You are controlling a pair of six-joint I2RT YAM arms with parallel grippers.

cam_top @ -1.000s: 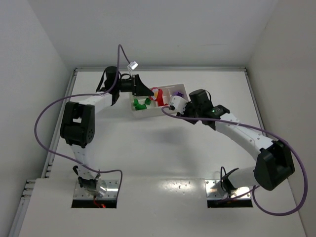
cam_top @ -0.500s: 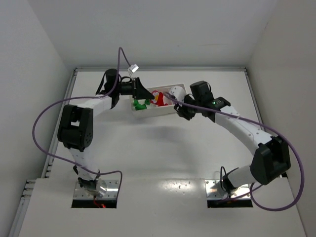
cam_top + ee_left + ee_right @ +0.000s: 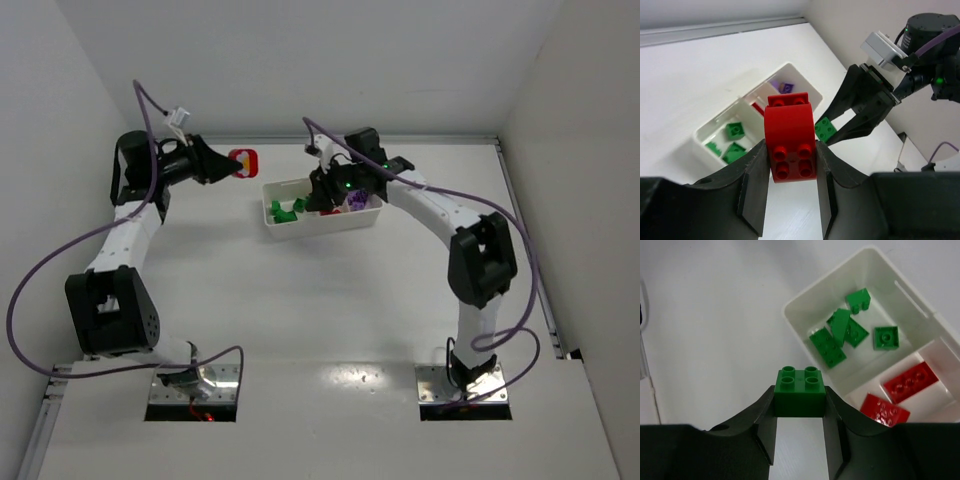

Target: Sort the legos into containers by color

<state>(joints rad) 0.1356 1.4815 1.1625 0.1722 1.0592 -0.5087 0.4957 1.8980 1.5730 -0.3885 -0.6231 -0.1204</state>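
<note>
Looking in, I see my left hand clamped on a red brick toward the far left corner of the bench. My right hand grips a green brick above the tray by the far edge.

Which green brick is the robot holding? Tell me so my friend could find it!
Find the long white tray on the table; its end compartment holds loose green bricks. Near that end, the right gripper pinches one square green brick with four studs. It is the only green one held between black fingers, not lying in the tray.
</note>
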